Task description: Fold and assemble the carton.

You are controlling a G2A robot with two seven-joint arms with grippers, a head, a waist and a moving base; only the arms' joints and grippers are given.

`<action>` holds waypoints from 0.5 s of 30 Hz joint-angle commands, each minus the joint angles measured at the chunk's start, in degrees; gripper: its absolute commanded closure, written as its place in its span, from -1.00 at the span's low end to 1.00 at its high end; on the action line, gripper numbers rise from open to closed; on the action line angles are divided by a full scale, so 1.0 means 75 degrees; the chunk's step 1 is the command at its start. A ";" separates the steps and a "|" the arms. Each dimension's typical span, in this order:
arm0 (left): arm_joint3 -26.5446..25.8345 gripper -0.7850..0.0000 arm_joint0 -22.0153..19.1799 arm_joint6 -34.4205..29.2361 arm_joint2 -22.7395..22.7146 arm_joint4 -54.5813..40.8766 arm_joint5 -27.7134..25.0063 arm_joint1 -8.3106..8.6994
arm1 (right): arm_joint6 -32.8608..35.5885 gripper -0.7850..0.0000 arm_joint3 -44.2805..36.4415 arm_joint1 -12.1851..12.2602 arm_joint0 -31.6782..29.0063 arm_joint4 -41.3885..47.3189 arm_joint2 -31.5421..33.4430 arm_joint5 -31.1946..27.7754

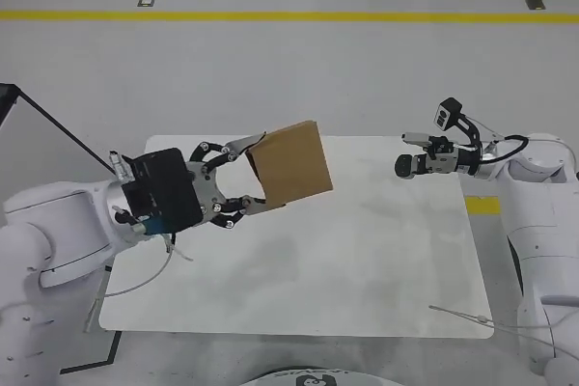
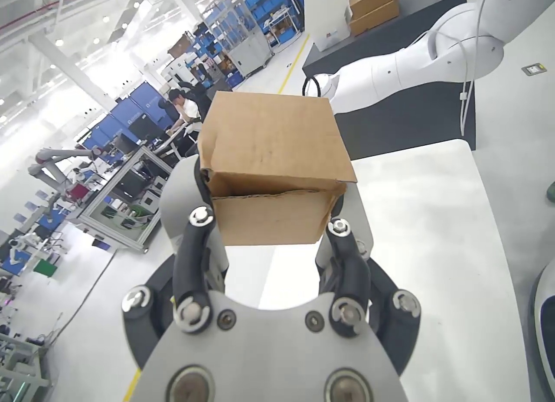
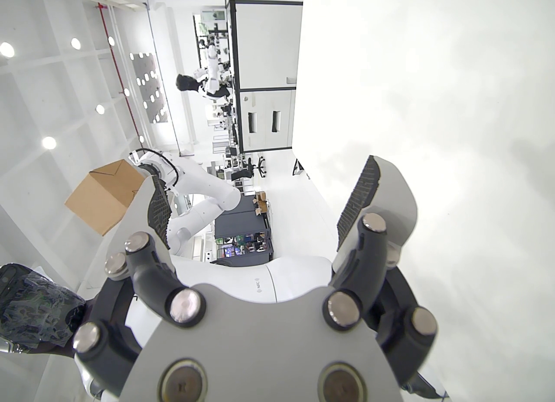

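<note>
A brown cardboard carton (image 1: pixel 291 164), folded up into a box, hangs above the far left part of the white table (image 1: pixel 367 261). My left gripper (image 1: pixel 258 174) is shut on it from the left, one finger on each side wall. In the left wrist view the carton (image 2: pixel 273 152) sits between the fingers (image 2: pixel 197 221) with a torn lower flap facing the camera. My right gripper (image 1: pixel 402 165) is at the table's far right edge, open with nothing in it; its ribbed pads (image 3: pixel 357 197) stand wide apart. The carton (image 3: pixel 104 195) is seen in the distance from there.
A black-framed stand (image 1: pixel 19 111) sits off the table's left side. A yellow floor line (image 1: pixel 289 15) runs along the back. A loose white cable (image 1: pixel 463 317) lies near the table's front right corner. The table's middle and front are bare.
</note>
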 commanded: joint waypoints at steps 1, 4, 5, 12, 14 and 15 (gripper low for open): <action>0.0226 1.00 0.0049 0.0027 0.0089 -0.0013 -0.0125 0.0005 | 0.0000 -1.00 0.0000 0.0000 0.0000 0.0000 0.0000 0.0000; 0.0597 1.00 0.0119 0.0167 0.0112 0.0068 -0.0422 0.0017 | 0.0000 -1.00 0.0000 0.0000 0.0000 0.0000 0.0000 0.0000; 0.0787 1.00 0.0173 0.0209 0.0129 0.0132 -0.0569 0.0024 | 0.0000 -1.00 0.0000 0.0000 0.0000 0.0000 0.0000 0.0000; 0.2028 1.00 0.0406 0.0995 0.0458 0.0278 -0.1228 0.0006 | 0.0000 -1.00 0.0000 0.0000 0.0000 0.0000 0.0000 0.0000; 0.2028 1.00 0.0406 0.0995 0.0458 0.0278 -0.1228 0.0006 | 0.0000 -1.00 0.0000 0.0000 0.0000 0.0000 0.0000 0.0000; 0.2028 1.00 0.0406 0.0995 0.0458 0.0278 -0.1228 0.0006 | 0.0000 -1.00 0.0000 0.0000 0.0000 0.0000 0.0000 0.0000</action>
